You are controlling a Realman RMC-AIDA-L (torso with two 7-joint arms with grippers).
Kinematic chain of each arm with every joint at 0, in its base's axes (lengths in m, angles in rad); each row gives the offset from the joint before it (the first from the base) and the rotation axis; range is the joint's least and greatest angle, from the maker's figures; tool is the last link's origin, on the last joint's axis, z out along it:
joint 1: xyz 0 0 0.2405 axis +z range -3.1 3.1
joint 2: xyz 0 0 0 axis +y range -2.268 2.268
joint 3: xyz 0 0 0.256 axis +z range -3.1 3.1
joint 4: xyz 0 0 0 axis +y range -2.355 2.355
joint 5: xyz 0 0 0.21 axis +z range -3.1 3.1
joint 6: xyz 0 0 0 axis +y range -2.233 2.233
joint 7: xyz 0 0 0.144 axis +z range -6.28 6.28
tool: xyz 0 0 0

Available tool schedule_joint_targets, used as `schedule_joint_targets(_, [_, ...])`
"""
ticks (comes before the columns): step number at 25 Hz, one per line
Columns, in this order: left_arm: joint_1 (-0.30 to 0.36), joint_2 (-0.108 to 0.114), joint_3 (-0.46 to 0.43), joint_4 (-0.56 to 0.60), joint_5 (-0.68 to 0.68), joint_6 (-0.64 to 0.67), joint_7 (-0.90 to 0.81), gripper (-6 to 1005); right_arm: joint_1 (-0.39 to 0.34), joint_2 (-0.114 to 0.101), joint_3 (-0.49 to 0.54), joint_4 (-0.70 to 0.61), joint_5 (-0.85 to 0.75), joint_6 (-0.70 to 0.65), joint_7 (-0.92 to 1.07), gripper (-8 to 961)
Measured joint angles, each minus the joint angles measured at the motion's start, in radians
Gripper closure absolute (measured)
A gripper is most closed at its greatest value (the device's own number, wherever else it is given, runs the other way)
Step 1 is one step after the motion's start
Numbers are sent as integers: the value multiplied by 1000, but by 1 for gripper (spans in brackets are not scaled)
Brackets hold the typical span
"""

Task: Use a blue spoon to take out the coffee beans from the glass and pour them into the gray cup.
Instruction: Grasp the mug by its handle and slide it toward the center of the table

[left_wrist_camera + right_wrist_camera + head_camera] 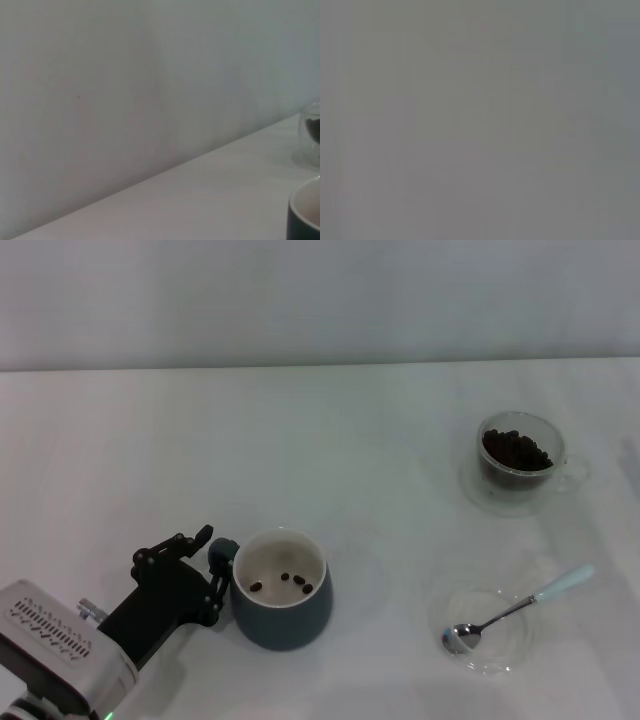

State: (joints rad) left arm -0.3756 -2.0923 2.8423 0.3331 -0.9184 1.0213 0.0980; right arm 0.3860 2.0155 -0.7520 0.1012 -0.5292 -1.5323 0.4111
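Glass (pixel 520 464) stands behind spoon (pixel 515 611), right of cup (pixel 281 589).

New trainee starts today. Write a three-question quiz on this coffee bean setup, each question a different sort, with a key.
1. True or false: the blue spoon lies on a clear saucer.
2. The left gripper is at the: A) glass B) gray cup C) spoon
3. Fill in: a few coffee beans lie in the ____ cup.

Key: 1 true; 2 B; 3 gray
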Motion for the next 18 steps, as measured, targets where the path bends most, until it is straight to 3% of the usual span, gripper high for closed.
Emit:
schedule_joint_targets(8, [24, 0, 0, 1, 1, 15, 2, 561, -3, 0, 0, 2, 0, -4, 0, 97])
schedule_joint_targets(18, [138, 6, 0, -7, 2, 142, -2, 255, -5, 0, 0, 3, 0, -5, 0, 97])
